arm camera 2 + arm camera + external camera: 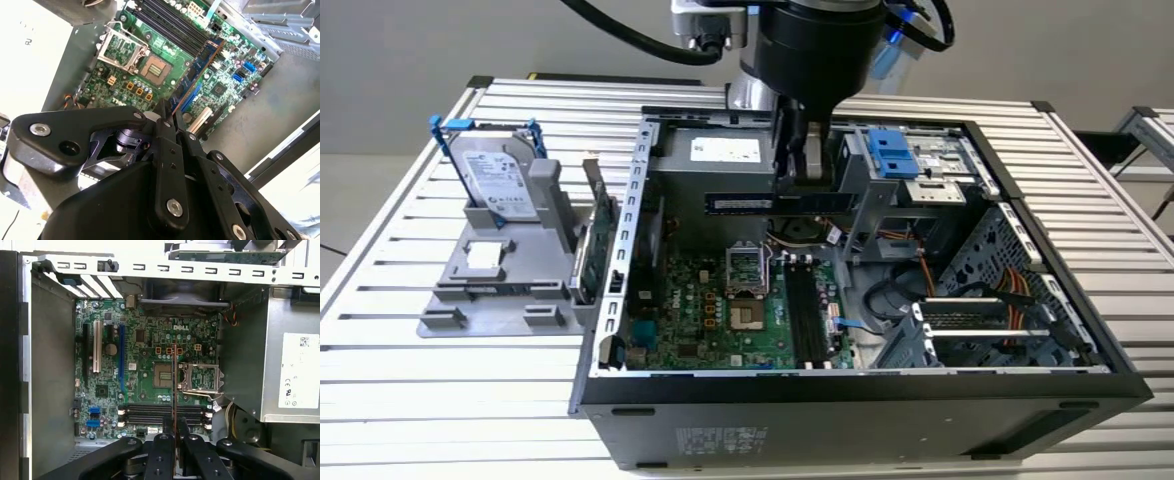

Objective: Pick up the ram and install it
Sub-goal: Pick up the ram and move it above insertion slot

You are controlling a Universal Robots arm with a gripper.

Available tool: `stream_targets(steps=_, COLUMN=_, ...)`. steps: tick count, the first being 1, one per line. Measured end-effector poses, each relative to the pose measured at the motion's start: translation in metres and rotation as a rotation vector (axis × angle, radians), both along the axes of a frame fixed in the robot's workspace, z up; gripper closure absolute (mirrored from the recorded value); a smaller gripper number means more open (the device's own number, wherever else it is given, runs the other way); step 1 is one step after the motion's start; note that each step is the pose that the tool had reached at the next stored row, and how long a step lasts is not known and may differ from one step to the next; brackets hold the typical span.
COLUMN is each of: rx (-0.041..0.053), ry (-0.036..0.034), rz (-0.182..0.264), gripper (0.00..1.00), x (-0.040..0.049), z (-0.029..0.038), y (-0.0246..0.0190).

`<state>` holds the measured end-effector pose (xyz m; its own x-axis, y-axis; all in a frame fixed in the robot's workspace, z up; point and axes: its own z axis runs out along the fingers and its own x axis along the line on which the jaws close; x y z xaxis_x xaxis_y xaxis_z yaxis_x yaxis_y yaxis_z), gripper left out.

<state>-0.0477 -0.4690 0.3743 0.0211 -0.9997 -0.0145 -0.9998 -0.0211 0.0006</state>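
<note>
The ram [742,203], one stick, sits clamped in the single claw [803,188] above the motherboard [720,310].

bench [400,400]: carried the case and, to the exterior view's left of it, the holder.
case [854,425]: lay on its side with the open face up; the motherboard [720,310] lay flat on its floor.
holder [494,290]: stood just beside the case; the hard drive [500,175] stood upright in it, and the expansion card [596,250] stood at its edge nearest the case.
power supply [707,160]: sat inside the case, behind the motherboard.
ram [744,203]: was clasped in the hand [803,185] above the motherboard, apart from the memory slots [807,320] and crosswise to them.
</note>
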Motion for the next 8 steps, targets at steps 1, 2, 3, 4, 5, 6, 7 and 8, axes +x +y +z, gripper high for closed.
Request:
stream_targets(steps=1, rx=0.0001, ry=0.0000, rz=0.000, gripper=1.00, x=0.0009, z=0.0000, y=0.0000)
stream_targets(steps=2, rx=0.0000, ry=0.0000, rz=0.000, gripper=1.00, x=0.0017, z=0.0000, y=0.0000)
stream_targets(steps=3, rx=0.0000, ry=0.0000, rz=0.000, gripper=1.00, x=0.0026, z=0.0000, y=0.0000)
stream_targets(steps=4, rx=0.0000, ry=0.0000, rz=0.000, gripper=1.00, x=0.0034, z=0.0000, y=0.0000)
stream_targets(steps=5, rx=0.0001, ry=0.0000, rz=0.000, gripper=1.00, x=0.0040, z=0.0000, y=0.0000)
stream_targets(steps=6, rx=0.0000, ry=0.0000, rz=0.000, gripper=1.00, x=0.0047, z=0.0000, y=0.0000)
stream_targets(steps=7, rx=0.0001, ry=0.0000, rz=0.000, gripper=1.00, x=0.0053, z=0.0000, y=0.0000)
stream_targets(steps=8, rx=0.0001, ry=0.0000, rz=0.000, gripper=1.00, x=0.0059, z=0.0000, y=0.0000)
